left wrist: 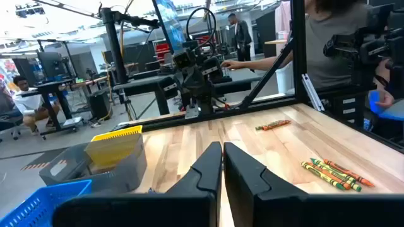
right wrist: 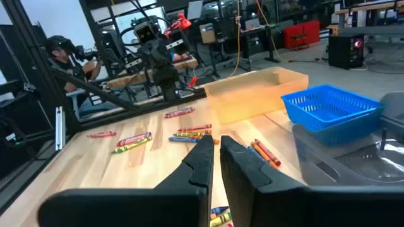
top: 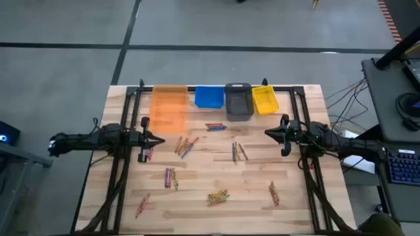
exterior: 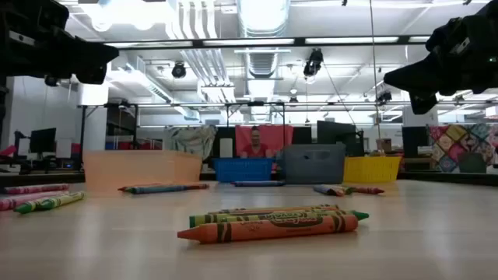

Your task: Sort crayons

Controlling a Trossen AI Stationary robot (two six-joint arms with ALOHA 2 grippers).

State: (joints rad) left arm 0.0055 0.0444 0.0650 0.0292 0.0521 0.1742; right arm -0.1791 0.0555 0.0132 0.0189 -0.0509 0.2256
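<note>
Crayons (top: 218, 195) lie scattered in small clusters over the pale wood-plank table (top: 295, 203) (workshop benches behind); left gripper (top: 157, 141) and right gripper (top: 269, 133) hover, fingers pressed together, empty.

At the far edge of my wooden counter (top: 216, 174) I see four bins in a row: orange (top: 170, 107), blue (top: 209, 97), grey (top: 239, 101), yellow (top: 265, 99).

No text, brand, number or sign could be read anywhere. The crayons (exterior: 272, 224) at lower centre of the low view carried printed wrappers, but the lettering was too blurred to make out.
</note>
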